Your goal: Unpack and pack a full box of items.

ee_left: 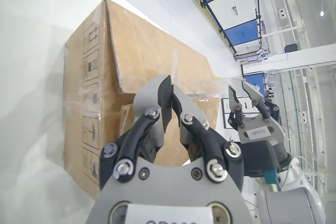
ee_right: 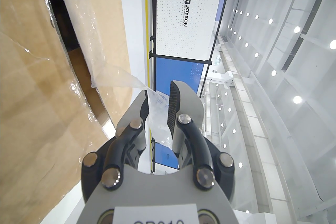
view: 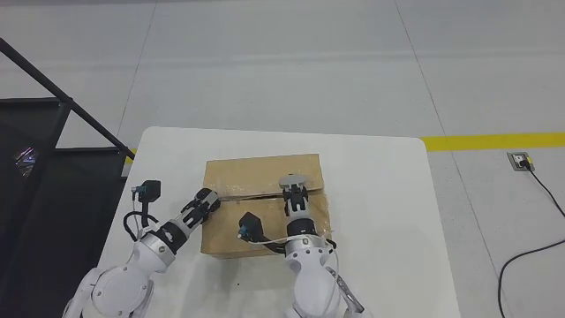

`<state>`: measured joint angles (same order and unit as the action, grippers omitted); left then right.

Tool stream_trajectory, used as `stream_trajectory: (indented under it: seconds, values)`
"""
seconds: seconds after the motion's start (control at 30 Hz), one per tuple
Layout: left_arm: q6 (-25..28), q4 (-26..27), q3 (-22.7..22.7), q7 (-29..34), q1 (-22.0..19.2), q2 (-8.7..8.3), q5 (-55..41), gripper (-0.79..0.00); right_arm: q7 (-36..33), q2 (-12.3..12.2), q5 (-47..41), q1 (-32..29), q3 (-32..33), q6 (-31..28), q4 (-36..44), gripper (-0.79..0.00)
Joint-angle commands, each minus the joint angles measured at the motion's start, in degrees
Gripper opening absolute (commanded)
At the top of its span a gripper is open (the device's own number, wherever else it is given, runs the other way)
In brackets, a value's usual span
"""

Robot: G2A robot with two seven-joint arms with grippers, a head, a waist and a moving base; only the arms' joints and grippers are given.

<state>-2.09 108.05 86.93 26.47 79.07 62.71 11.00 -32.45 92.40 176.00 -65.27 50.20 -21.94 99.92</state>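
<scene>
A brown cardboard box (view: 265, 203) stands in the middle of the white table (view: 380, 230); its top flaps meet at a seam that gapes slightly, dark inside (ee_right: 60, 22). Loose clear tape (ee_right: 113, 78) peels off the box (ee_right: 31, 93) top. My right gripper (view: 294, 193) is over the box's top by the seam, open by a narrow gap, and the tape strip runs between its fingers (ee_right: 174, 104). My left gripper (ee_left: 171, 93) is shut with nothing visible in it, at the left end of the box (ee_left: 136, 57) near the seam. The right gripper (ee_left: 240, 95) stands beyond it.
A black frame and dark cloth (view: 35, 194) border the table on the left. Bare white tabletop lies to the right of the box and behind it. A yellow floor line (view: 494, 141) and a cable (view: 530, 247) lie past the table's right edge.
</scene>
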Motion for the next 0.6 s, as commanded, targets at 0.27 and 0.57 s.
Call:
stream_trajectory:
  seconds: [0.27, 0.57]
  values:
    - [1.98, 0.47, 0.46, -0.93, 0.73, 0.11, -1.38, -0.785, -0.29, 0.06, 0.00, 0.03, -0.19, -0.03, 0.18, -0.582]
    - [5.41, 2.51, 2.50, -2.59, 3.57, 0.22, -5.20, -0.785, -1.12, -0.22, 0.00, -1.47, 0.46, 1.96, 1.56, -0.594]
